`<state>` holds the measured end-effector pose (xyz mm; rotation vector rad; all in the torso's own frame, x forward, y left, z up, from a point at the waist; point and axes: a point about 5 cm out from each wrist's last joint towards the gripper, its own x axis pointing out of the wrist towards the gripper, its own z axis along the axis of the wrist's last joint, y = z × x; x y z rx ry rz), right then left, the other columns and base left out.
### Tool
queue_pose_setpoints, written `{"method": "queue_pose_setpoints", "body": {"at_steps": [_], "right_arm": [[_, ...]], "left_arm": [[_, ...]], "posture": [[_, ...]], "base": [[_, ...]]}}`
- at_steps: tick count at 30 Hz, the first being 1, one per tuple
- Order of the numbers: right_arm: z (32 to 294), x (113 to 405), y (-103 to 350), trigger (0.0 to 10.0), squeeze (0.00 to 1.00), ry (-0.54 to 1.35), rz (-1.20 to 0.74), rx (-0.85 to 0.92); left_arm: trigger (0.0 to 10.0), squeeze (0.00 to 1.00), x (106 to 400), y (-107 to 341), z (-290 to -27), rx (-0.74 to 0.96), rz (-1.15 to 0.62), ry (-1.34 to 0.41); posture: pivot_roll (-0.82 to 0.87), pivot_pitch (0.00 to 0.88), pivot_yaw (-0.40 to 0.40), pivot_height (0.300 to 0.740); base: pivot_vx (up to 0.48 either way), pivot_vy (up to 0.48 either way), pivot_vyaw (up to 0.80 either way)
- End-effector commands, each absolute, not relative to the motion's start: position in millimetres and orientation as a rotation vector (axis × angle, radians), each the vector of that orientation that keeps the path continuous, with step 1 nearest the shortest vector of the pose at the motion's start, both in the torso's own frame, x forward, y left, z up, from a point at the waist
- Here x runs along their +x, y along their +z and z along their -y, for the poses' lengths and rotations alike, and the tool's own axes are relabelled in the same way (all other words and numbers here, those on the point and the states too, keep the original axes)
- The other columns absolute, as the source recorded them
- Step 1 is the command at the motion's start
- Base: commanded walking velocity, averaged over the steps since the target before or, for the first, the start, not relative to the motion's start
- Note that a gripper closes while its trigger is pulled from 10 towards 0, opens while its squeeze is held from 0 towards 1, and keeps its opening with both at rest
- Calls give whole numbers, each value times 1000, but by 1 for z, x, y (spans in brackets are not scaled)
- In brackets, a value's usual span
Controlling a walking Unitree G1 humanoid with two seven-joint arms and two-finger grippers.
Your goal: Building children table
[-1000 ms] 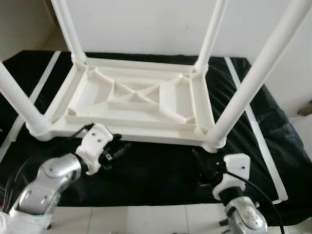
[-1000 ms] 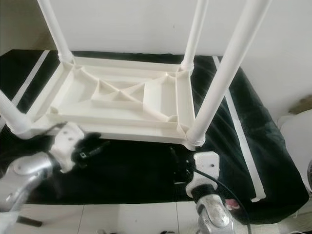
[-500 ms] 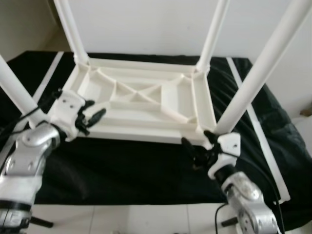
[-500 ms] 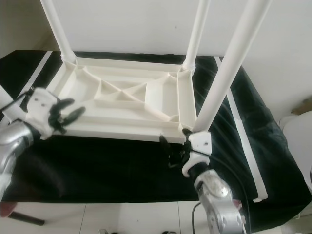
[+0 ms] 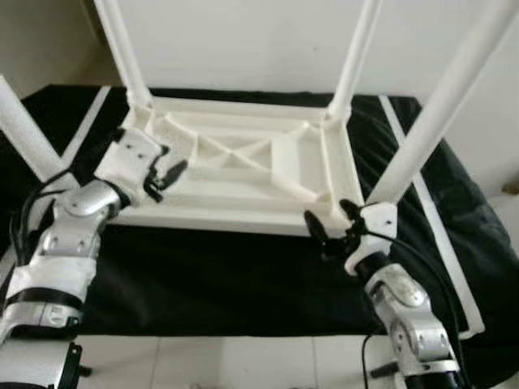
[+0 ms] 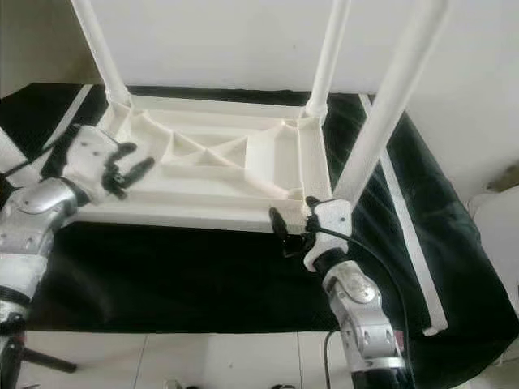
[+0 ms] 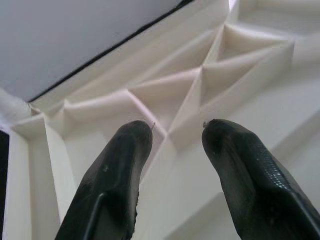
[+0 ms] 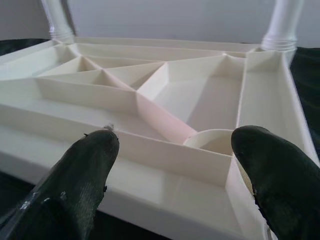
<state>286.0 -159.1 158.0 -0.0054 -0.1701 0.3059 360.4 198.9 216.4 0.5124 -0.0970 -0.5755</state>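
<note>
The little white table (image 5: 243, 174) lies upside down on a black cloth (image 5: 235, 279), with its ribbed underside facing up. Four white legs (image 5: 434, 113) stand up from its corners, so most of the building looks done. What may be left is to check the legs are tight and then turn the table the right way up — that is my guess.

The left gripper (image 5: 166, 173) hangs over the near left part of the table, close to a leg, with its two black fingers apart and holding nothing. The right gripper (image 5: 328, 223) is at the near right corner, just in front of the rim. Its fingers are wide apart too — empty, with a round socket (image 8: 212, 140) just ahead of it.
</note>
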Motion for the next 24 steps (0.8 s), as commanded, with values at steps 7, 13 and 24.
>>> {"method": "queue_pose_setpoints", "body": {"at_steps": [7,13,24], "right_arm": [[201,295,153,10000,0,138,150,-46],[220,299,156,10000,0,80,157,-79],[232,305,160,10000,0,45,185,-94]], "left_arm": [[10000,0,356,217,-180,482,153,-583],[10000,0,334,209,-177,392,148,-712],[10000,0,277,204,-225,368,-16,-798]], "posture": [[-98,119,5,740],[-98,141,10,740],[-78,171,11,740]], "base": [[0,0,0],[0,0,0],[0,0,0]]}}
